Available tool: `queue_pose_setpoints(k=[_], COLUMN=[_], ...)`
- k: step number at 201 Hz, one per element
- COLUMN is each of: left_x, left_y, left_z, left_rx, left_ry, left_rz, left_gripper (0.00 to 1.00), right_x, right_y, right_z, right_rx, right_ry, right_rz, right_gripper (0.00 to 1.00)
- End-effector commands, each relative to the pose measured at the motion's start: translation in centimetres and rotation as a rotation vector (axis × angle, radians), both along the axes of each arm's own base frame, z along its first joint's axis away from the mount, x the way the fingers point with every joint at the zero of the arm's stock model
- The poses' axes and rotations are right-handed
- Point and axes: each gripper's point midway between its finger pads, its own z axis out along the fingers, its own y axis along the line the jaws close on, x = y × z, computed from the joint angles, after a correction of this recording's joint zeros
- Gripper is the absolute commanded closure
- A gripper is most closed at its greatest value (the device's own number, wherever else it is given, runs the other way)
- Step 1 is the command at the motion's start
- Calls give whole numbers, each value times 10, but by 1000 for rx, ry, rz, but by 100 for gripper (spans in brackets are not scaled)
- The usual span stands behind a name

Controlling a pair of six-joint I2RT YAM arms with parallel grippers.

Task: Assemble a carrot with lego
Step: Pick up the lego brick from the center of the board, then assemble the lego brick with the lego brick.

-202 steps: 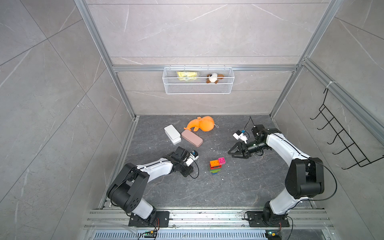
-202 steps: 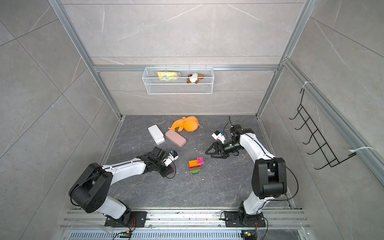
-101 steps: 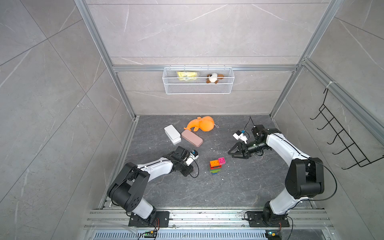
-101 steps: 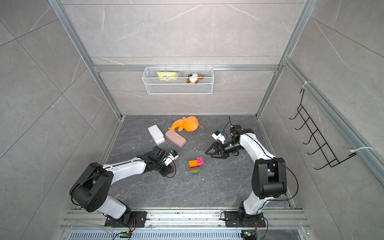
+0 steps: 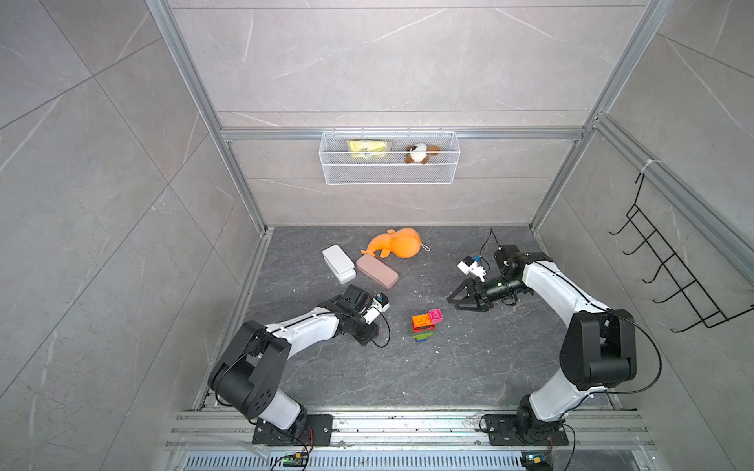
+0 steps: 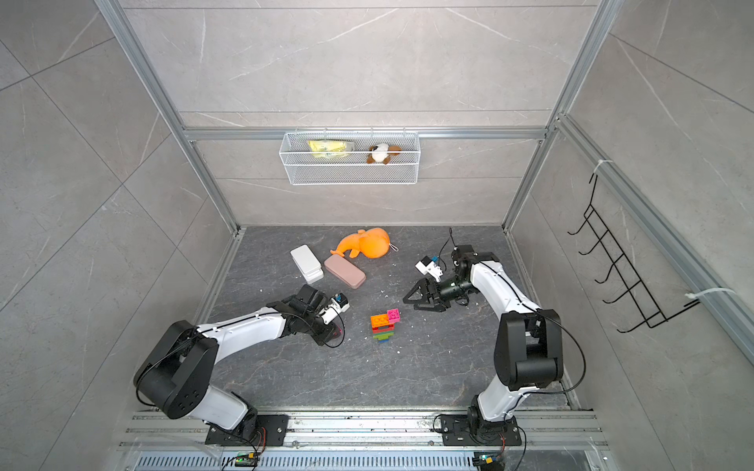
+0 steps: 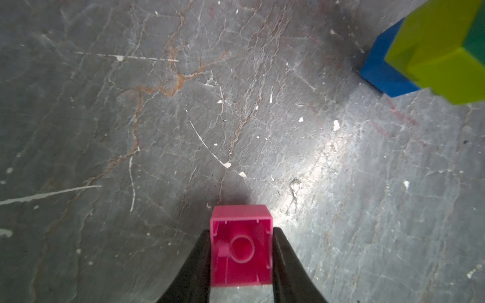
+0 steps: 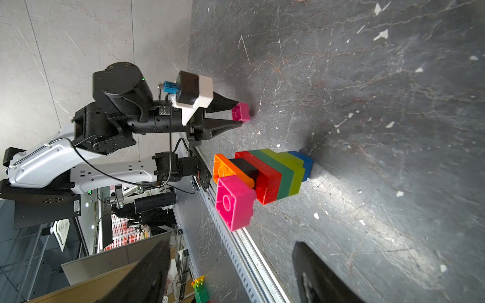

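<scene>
The carrot [image 5: 424, 326] [image 6: 383, 324] stands mid-floor, a stack of blue, lime, green, red, black and orange lego with one pink brick on its wide end [image 8: 233, 202]. To its left, my left gripper [image 5: 369, 336] [image 7: 241, 232] is shut on a loose pink brick [image 7: 241, 246], held low over the floor with its hollow underside facing the wrist camera. The right wrist view shows that same grip [image 8: 241, 112]. My right gripper [image 5: 455, 299] [image 8: 231, 275] stands open and empty to the right of the carrot, pointing at it.
An orange plush toy [image 5: 398, 244], a white case [image 5: 338, 264] and a pink case [image 5: 376, 271] lie at the back of the floor. A wire basket [image 5: 389, 163] hangs on the back wall and a black hook rack [image 5: 673, 277] on the right wall.
</scene>
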Motion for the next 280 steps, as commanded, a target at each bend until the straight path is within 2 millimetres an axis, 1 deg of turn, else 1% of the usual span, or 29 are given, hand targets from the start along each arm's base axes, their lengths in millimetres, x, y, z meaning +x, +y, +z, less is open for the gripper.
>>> queue_pose_setpoints(k=[1,20,34,42,52,65,96,134,176,204,242,280], left_x=[7,1,-6,-12,-21,-28,-36,-33,-28,-27,-32,-28], left_y=[-13,-21,-29,-37,-48,-61,-85,-102,-109,-113,-124,-124], left_z=[67,111,137,147,157,162,160,153,140,139,136,129], left_rx=[-106,-186,-216,-217,-207,-181,-121,-107,-68,-69,-77,-41], left_ry=[-107,-163,-196,-207,-211,-207,-180,-155,-118,-123,-130,-128], left_rz=[-40,-65,-94,-130,-185,-241,-338,-387,-403,-415,-457,-460], left_gripper=[100,100,100,100,100,100,100,100,100,100,100,100], right_x=[-9,-13,-17,-19,-22,-23,-27,-27,-28,-27,-28,-28], right_y=[6,13,20,23,25,27,28,33,38,39,39,37], right_z=[7,8,11,12,8,0,-15,-26,-38,-42,-48,-50], right_rx=[26,57,85,99,97,85,72,63,54,55,53,41], right_ry=[10,24,36,42,55,71,104,113,135,140,153,154], right_rz=[18,32,59,68,76,83,91,105,122,125,129,127], right_gripper=[23,23,24,24,24,25,26,28,30,31,32,32])
